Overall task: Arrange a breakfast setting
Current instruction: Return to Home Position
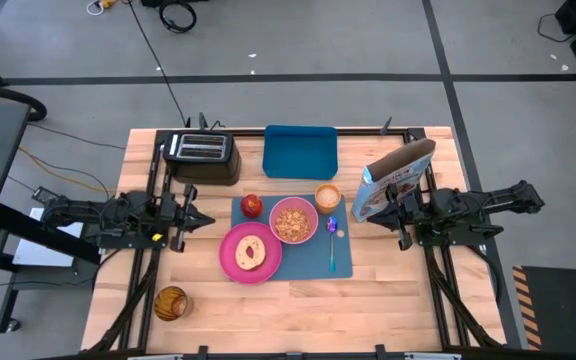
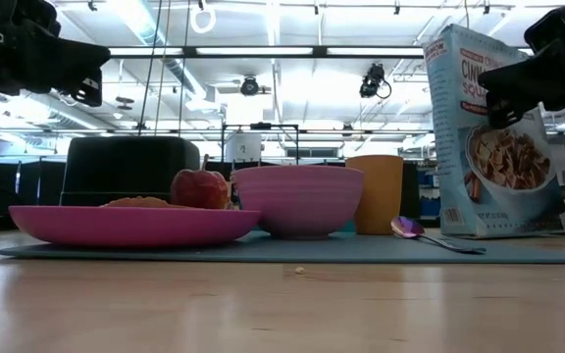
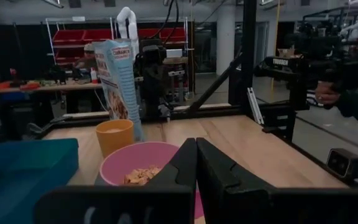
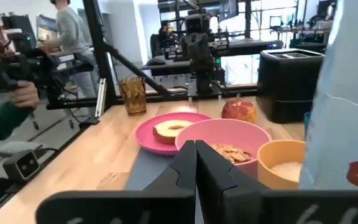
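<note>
Breakfast things sit together on the blue mat (image 1: 313, 265) at the middle of the surface (image 1: 388, 300). The pink plate (image 1: 228, 258) overhangs the mat's near left corner and carries the bagel half (image 1: 252, 252). The red apple (image 1: 252, 205) is at the far left corner, the pink bowl (image 1: 273, 214) is in the middle just beside the plate, the orange cup (image 1: 318, 195) is at the far right corner, and the spoon (image 1: 332, 250) lies along the right edge.

The high view and both wrist views show cereal in the bowl. From the low view only the bowl's wall shows, and the bagel barely clears the plate's rim.

The black toaster (image 1: 202, 157) and the blue tray (image 1: 300, 152) stand by the far edge, a cereal box (image 1: 388, 185) is just right of the mat, and an amber glass (image 1: 171, 302) is near the near left corner.

The left gripper (image 3: 196, 149) hangs off the mat's left edge and the right gripper (image 4: 195, 149) hangs by the cereal box. The low view shows both raised well above the surface. Each wrist view shows its own fingers pressed together, holding nothing.
</note>
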{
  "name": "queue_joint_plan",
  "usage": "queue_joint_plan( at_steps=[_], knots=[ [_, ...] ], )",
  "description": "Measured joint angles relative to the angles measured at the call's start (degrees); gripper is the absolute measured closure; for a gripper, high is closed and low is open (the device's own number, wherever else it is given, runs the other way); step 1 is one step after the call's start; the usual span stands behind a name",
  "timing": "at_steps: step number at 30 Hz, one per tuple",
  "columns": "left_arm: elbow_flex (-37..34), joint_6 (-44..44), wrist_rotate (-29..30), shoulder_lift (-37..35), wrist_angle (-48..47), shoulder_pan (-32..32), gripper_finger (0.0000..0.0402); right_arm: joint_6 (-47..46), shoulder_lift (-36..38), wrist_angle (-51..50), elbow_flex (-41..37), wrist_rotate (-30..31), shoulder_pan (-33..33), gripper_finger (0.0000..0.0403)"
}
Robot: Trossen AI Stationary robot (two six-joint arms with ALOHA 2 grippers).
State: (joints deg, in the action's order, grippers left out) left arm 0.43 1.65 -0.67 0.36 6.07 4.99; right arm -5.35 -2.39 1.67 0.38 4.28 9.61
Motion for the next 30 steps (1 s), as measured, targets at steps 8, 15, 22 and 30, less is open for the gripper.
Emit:
queue_joint_plan(
  at_steps=[8, 15, 22, 30],
  knots=[
    [0.0, -2.5, 0.0, 0.0, 0.0, 0.0, 0.0392, 1.0, -0.7, -0.1, 0.0, -0.7, 0.0, 0.0378],
    [0.0, -2.5, 0.1, 0.0, -0.5, 0.0, 0.0392, 1.0, -0.7, -0.1, 0.0, -0.8, 0.0, 0.0368],
    [0.0, -2.5, 0.1, 0.0, -0.5, 0.0, 0.0392, 1.0, -0.7, -0.1, 0.0, -0.9, 0.0, 0.0368],
    [0.0, -2.5, 0.2, 0.0, -0.4, 0.0, 0.0392, 1.0, -0.7, -0.1, 0.0, -0.9, 0.0, 0.0368]
  ],
)
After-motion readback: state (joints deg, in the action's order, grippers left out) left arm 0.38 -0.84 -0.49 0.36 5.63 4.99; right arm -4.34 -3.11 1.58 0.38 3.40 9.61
